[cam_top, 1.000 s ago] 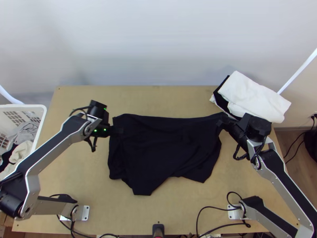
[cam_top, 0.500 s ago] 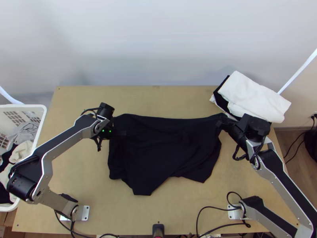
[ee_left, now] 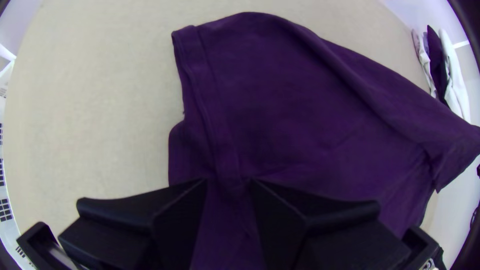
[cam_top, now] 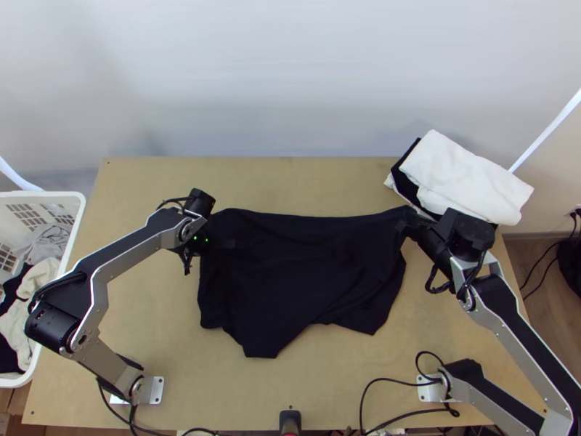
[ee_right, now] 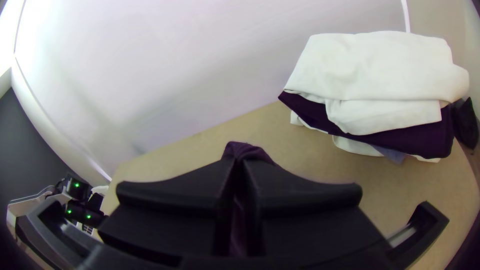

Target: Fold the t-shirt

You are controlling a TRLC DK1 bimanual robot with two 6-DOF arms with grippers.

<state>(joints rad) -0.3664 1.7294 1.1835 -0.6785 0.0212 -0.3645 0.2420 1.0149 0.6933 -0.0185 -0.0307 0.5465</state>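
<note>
Right gripper (ee_right: 239,162): jaws clamped on the t-shirt (cam_top: 305,269); left gripper (ee_left: 228,182): jaws apart. A shallow left grasp may miss lower layers, skewing the fold.

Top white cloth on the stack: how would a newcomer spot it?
The light wooden table has a stack at its far right corner. On top lies the white cloth, folded; the dark cloth beneath separates it from paler layers below.

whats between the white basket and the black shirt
In the top view, the left arm crosses above bare table between the basket and the black shirt.
</note>
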